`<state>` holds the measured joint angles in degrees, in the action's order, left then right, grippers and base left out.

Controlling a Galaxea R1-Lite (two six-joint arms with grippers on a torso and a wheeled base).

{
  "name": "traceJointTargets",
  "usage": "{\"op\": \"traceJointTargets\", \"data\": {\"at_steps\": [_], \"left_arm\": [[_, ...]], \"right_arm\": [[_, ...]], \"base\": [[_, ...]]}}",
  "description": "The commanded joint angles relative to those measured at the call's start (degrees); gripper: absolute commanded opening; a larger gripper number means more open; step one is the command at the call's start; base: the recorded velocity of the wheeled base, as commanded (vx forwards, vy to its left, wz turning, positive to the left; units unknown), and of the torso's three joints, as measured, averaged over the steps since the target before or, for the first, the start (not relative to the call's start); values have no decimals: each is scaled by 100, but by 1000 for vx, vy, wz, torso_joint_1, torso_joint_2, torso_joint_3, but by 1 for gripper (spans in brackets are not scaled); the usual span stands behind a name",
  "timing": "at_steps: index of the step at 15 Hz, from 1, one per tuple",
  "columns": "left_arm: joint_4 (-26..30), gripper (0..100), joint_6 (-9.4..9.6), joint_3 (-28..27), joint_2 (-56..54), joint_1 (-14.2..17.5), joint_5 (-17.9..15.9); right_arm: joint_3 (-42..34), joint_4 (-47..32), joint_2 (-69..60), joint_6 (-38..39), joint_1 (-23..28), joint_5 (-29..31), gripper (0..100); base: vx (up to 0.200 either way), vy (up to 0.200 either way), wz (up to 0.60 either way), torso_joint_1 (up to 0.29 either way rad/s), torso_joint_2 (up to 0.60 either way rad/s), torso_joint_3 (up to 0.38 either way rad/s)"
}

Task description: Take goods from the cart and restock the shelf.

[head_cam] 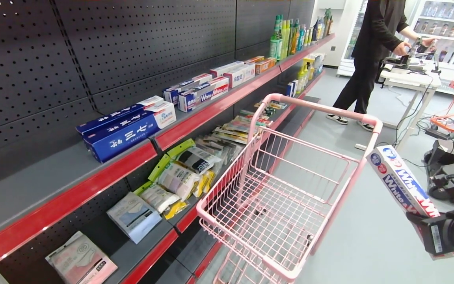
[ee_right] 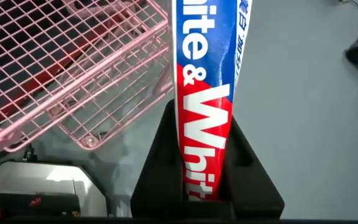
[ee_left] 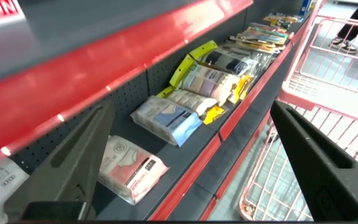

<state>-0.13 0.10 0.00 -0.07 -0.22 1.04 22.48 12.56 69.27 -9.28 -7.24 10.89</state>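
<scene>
The toothpaste box [head_cam: 402, 181] is out of the cart, held near the right edge of the scene above the grey floor, just to the right of the cart's pink rim. The right pincer [head_cam: 428, 221] is clenched on the box's near end, so most of its length sticks up and away, unsupported; the right wrist view shows the box [ee_right: 205, 93] wedged between the two dark fingers [ee_right: 247, 155]. The cart [head_cam: 317, 105] stands between the box and the shelf [head_cam: 211, 108] on the left; its basket looks bare apart from a dark speck or two that I cannot make out. Matching boxes [head_cam: 203, 92] lie on the shelf's upper level, with blue boxes [head_cam: 126, 128] nearer and bare board nearer again. The left pincer [ee_left: 191, 124] hangs released, close to the upper shelf's red lip, facing the lower level where soft packets [ee_left: 166, 118] lie. The risk I see is in the crossing: swung left at this height, the long free end could strike the cart's rim or handle and twist in the grip, since an end hold gives little against leverage. At the shelf, a tilted box could catch the red lip or shove its neighbours out of line.
</scene>
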Motion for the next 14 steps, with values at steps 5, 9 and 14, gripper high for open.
{"op": "traceJointTargets", "data": {"at_steps": [5, 9, 14], "left_arm": [[-4, 100, -1, 0, 7, -4, 2], [-4, 100, -1, 0, 7, 4, 2], [-4, 100, -1, 0, 7, 4, 2]], "right_arm": [[2, 1, -1, -180, -5, -25, 0], [20, 1, 8, -224, -14, -25, 0], [11, 1, 25, -268, -14, -34, 0]], "base": [[0, 0, 0, 263, -586, -323], [0, 0, 0, 212, -448, -245], [0, 0, 0, 175, -372, -201]]}}
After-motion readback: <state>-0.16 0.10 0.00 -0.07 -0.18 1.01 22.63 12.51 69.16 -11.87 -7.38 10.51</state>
